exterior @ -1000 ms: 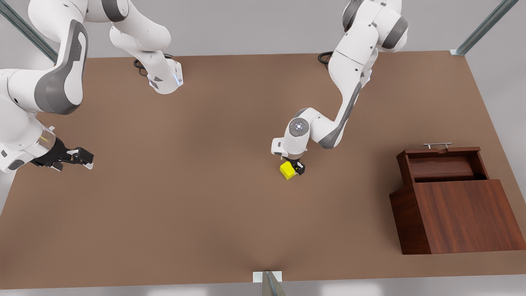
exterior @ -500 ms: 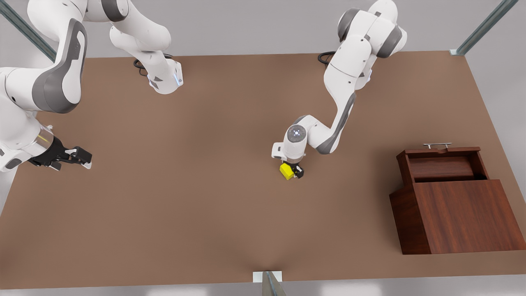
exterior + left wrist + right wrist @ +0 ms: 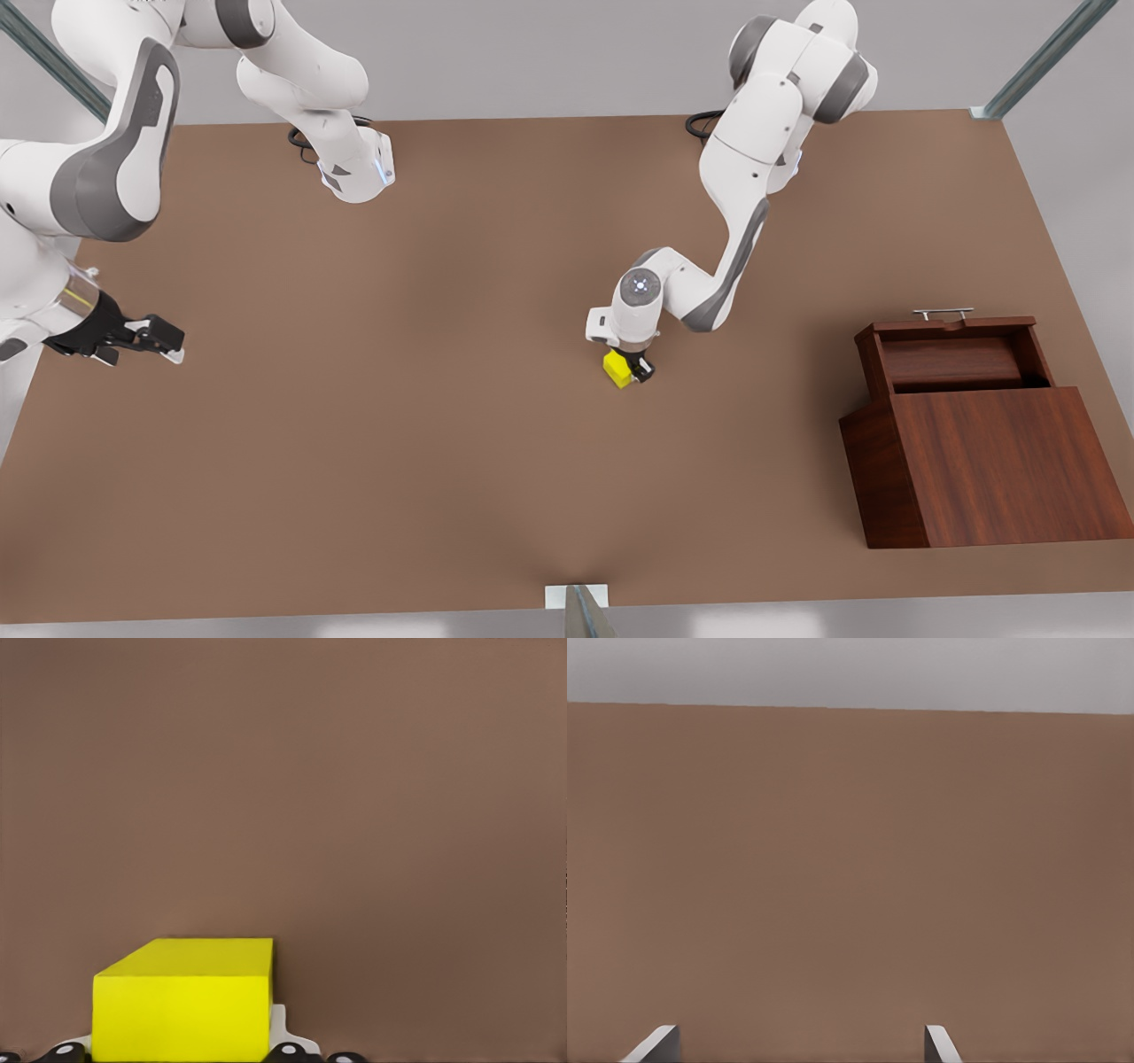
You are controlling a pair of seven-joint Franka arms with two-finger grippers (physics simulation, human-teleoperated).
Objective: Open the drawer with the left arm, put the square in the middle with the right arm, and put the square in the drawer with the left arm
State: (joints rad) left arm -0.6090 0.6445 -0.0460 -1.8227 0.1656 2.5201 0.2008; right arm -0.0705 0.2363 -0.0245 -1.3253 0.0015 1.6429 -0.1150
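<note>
Clamped on the yellow cube (image 3: 617, 369) at mid-tabletop (image 3: 425, 425), left claw (image 3: 631, 367) grips opposite flat faces, which suits a rigid, probably light block, while right claw (image 3: 146, 338) waits at the front view's left, fingers apart, open drawer (image 3: 952, 357) far right.

Metal frame struts (image 3: 1050, 55) cross the grey backdrop's corners

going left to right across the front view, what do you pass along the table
right gripper, fingers apart, hanging by the table's left edge → yellow cube, held in the left gripper near the middle of the brown tabletop → wooden cabinet with its drawer pulled open
</note>
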